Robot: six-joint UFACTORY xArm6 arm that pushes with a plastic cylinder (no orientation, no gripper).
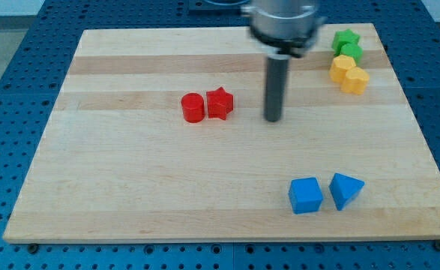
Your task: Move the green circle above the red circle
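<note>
Eight blocks: all lie on the wooden board (pixel 130 195), in four pairs.
Landmark: the red circle (pixel 193 108), left of the board's centre; every place below is given from it.
Red star (pixel 220 103): touching the red circle on the view's right.
My tip (pixel 273 119): to the view's right of the red circle, a little past the red star and apart from it, at about the circle's height in the view; it touches no block.
Rod: dark, upright, hanging from a grey round mount at the view's top.
Fingers: there are none, only the bare rod end, so nothing is spread, closed or clamped.
Green circle (pixel 351 52): far to the view's right of the red circle and higher, near the board's top right corner, well apart from my tip.
Green star (pixel 346 38): just above the green circle, touching it, equally far right of the red circle.
Yellow blocks: one (pixel 342 67) just under the green circle, another (pixel 356 79) touching it lower right; their shapes are unclear.
Blue cube (pixel 306 195): below and right of the red circle, near the bottom edge.
Blue triangle (pixel 345 190): just beside the cube, farther right.
</note>
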